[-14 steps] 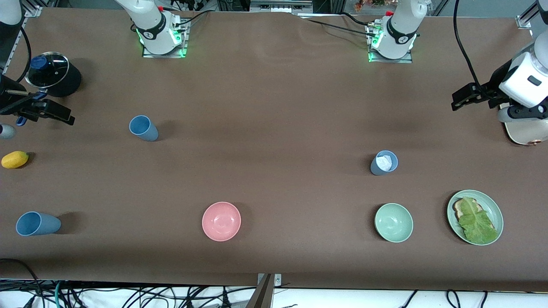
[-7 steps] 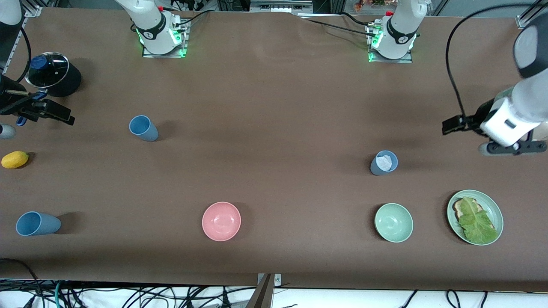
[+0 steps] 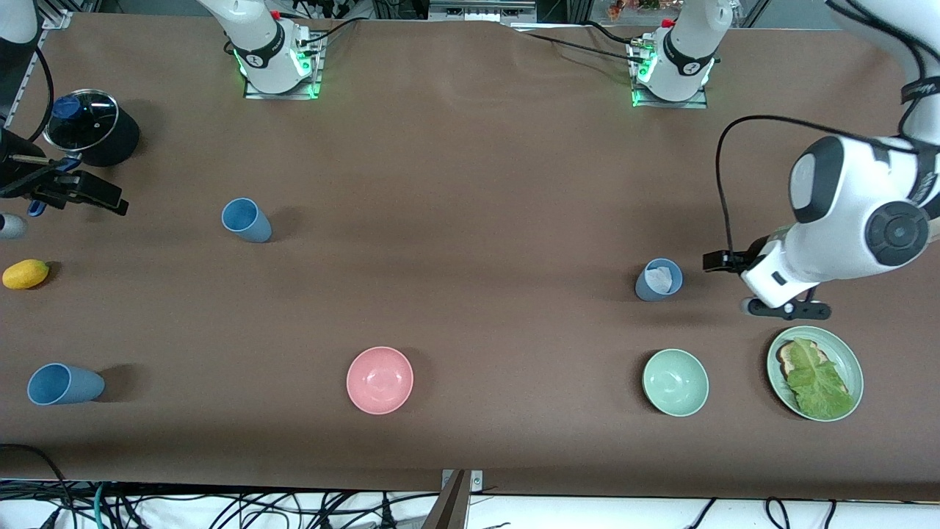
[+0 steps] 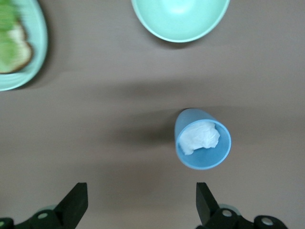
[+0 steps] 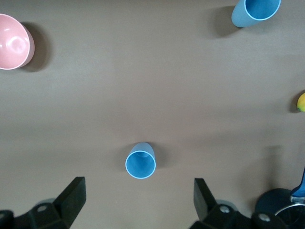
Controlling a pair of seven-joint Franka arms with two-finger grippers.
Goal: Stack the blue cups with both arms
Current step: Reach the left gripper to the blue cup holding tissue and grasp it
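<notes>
Left gripper [image 4: 138,205], jaws spread and empty, hung over bare table just beside greyer blue cup [image 3: 659,279], which held white wad [image 3: 660,278]. Green bowl [image 3: 675,382] at the cup's 6 o'clock; plate [image 3: 850,356] of lettuce [image 3: 816,382] at 4. Right gripper [image 5: 136,205], also spread, waited over upright blue cup [image 3: 246,220]. Third cup [image 3: 63,384] stood near lemon.

Brown-covered table [image 3: 470,184] bearing three upright blue cups, two bowls and several other items. Taking the pink bowl [image 3: 380,380] as the clock centre in the front view: one empty blue cup [image 3: 247,220] stands at 10 o'clock, another empty blue cup [image 3: 64,384] at 9 o'clock, and the greyer blue cup [image 3: 658,280], holding crumpled white material, at 2 o'clock. The green bowl [image 3: 675,382] and a green plate [image 3: 850,359] with lettuce lie at 3 o'clock. A yellow lemon [image 3: 25,273] and a lidded black pot [image 3: 92,128] occupy the right arm's end.
</notes>
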